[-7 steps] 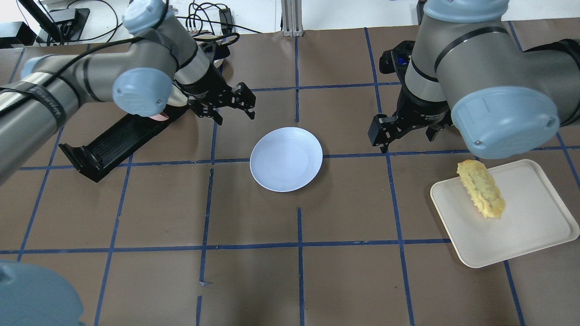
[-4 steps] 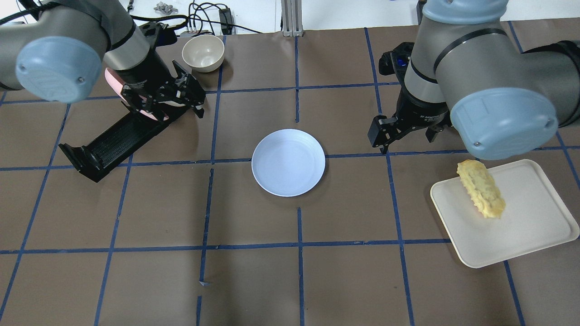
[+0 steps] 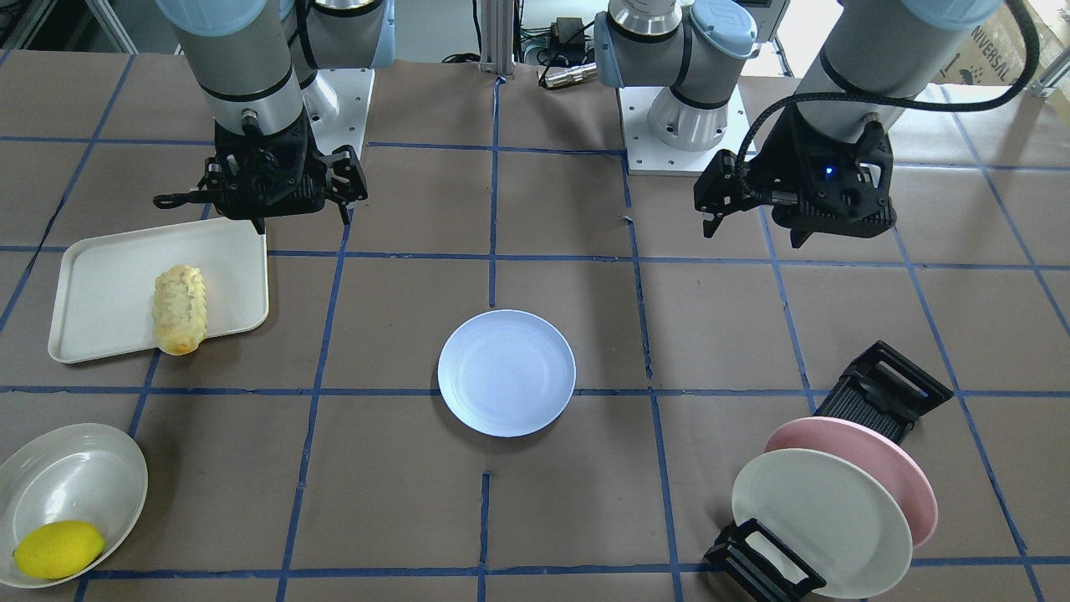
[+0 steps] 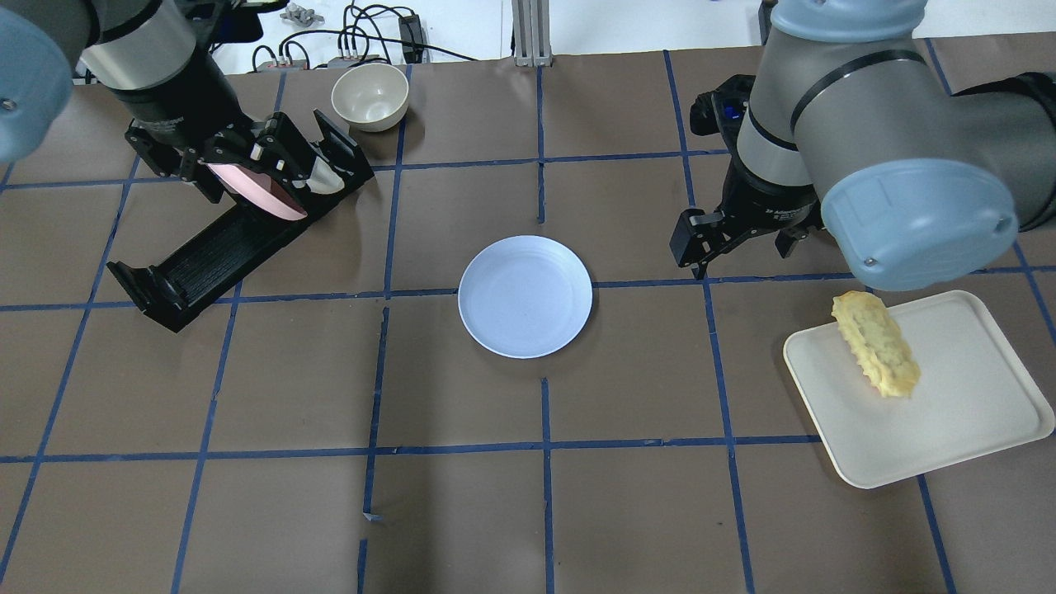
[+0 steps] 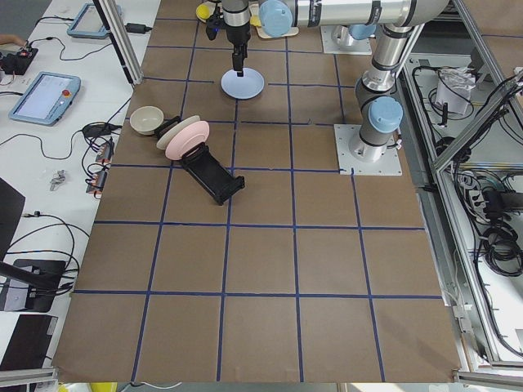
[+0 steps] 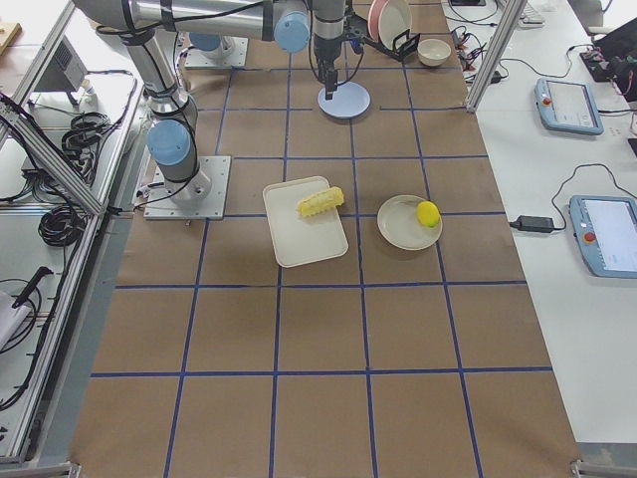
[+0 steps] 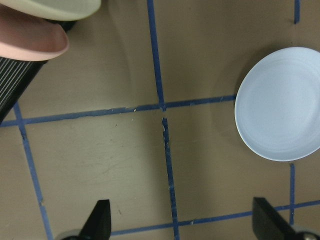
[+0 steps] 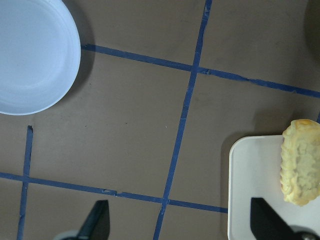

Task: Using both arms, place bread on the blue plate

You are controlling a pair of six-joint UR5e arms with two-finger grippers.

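While the bread (image 4: 876,344) lies on the cream tray (image 4: 949,412), one end over the rim, bring your right arm (image 4: 825,99) down, jaws spread, across the loaf's narrow width and close gently.

- Item: left arm (image 4: 157,58), jaws spread, near the plate rack (image 4: 198,256).
- Item: blue plate (image 4: 525,297), mid-counter, bare.
- Item: lemon bowl (image 3: 71,477) and small bowl (image 4: 370,96), well apart from the tray-to-plate route.

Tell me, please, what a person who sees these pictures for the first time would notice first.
The blue plate lies empty in the middle of the table. The yellow bread lies at the edge of the cream tray, on the robot's right side. The left gripper and the right gripper both hang open above the table and hold nothing.
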